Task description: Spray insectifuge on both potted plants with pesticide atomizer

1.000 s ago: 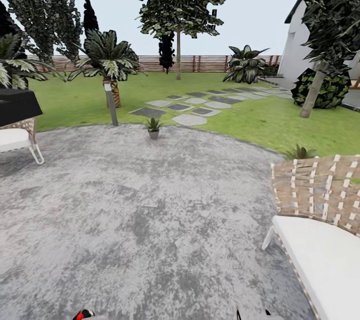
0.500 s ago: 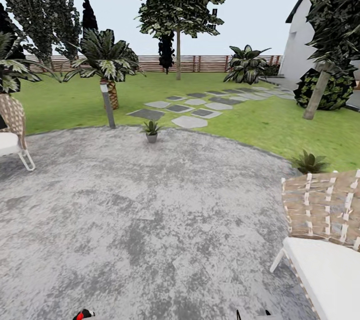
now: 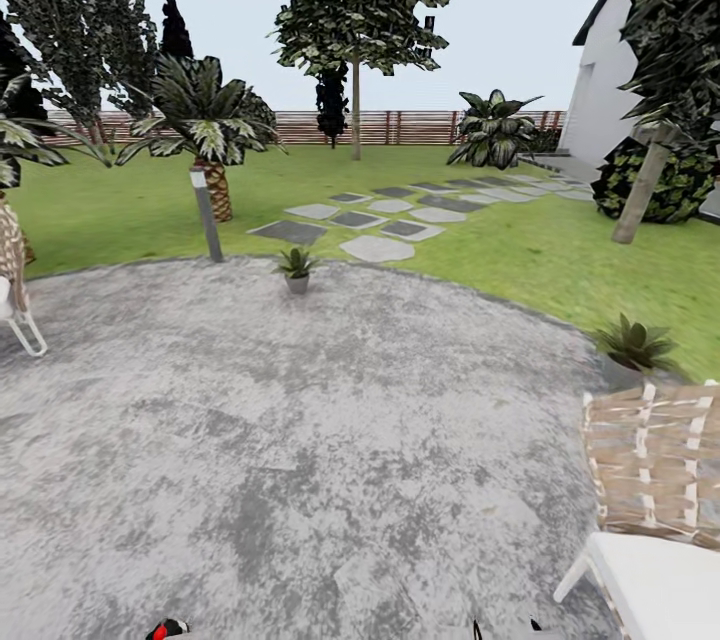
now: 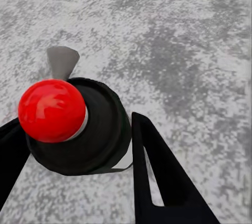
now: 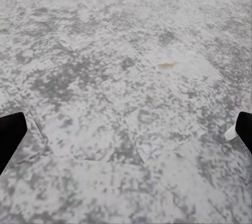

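Currently left claw (image 4: 79,145) clamps the pesticide atomizer (image 4: 73,129), red cap up, ready to spray. Right claw (image 5: 126,129) gapes wide, empty. Potted plants (image 3: 296,268) (image 3: 630,348) sit apart on the patio (image 3: 300,440) rim.

Left gripper (image 4: 73,135), wrist view: two fingers, both matte black, no markings, screws or cables visible. One finger (image 4: 157,182) is a long flat blade, broad at the base and tapering to a blunt tip, with a narrow triangular slot cut through its length. Other finger (image 4: 8,150) is cropped at the frame edge; only a plain black wedge is seen.

Right gripper (image 5: 126,129), wrist view: same matte black. One fingertip (image 5: 9,132) shows as a blunt, square-ended block. Opposite fingertip (image 5: 245,129) is cropped, with a small pale patch on its edge; detail too small to tell.
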Motion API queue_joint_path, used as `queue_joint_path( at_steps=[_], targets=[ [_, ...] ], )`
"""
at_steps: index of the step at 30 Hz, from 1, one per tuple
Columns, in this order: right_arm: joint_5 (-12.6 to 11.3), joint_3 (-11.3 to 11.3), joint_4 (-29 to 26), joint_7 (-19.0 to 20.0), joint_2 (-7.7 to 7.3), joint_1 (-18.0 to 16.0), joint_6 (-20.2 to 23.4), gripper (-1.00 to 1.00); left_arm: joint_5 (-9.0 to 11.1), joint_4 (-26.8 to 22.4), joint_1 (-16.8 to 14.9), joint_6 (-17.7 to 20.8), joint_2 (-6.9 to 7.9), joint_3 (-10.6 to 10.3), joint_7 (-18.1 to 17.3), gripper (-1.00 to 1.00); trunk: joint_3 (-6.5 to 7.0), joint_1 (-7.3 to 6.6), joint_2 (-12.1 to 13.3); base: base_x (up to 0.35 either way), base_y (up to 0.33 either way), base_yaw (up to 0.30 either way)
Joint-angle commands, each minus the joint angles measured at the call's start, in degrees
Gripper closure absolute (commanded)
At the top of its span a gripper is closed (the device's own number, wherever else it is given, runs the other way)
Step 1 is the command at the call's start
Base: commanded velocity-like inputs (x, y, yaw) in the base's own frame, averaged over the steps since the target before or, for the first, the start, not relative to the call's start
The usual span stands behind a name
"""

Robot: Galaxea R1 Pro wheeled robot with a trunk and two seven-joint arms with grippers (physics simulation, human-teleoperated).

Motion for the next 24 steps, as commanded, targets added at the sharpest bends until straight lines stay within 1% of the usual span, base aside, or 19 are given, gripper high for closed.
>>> queue_joint_path(
  at_steps=[1,4,6,22,24],
  targets=[
    [0.1,0.5,0.0,-0.5,-0.03,0.0,-0.1,-1.0,-0.2,0.0,0.0,-0.1,0.01,-0.1,0.4,1.0,-0.05,0.02,0.0,0.339,-0.075,0.0],
    [0.1,0.5,0.0,-0.5,-0.03,0.0,-0.1,-1.0,-0.2,0.0,0.0,-0.1,0.01,-0.2,0.4,1.0,-0.05,0.02,0.0,0.339,-0.075,0.022],
    [0.1,0.5,0.0,-0.5,-0.03,0.0,-0.1,-1.0,-0.2,0.0,0.0,-0.1,0.01,-0.1,0.4,1.0,-0.05,0.02,0.0,0.339,-0.05,0.153],
    [0.1,0.5,0.0,-0.6,-0.03,0.0,-0.1,-1.0,-0.2,0.0,0.0,-0.1,0.01,-0.1,0.4,1.0,-0.05,0.02,0.0,0.339,-0.004,0.264],
    [0.0,0.4,0.0,-0.6,-0.05,0.0,-0.1,-1.0,-0.2,0.0,0.0,-0.1,0.01,-0.2,0.4,1.0,-0.05,0.02,0.0,0.339,0.0,0.115]
  ],
)
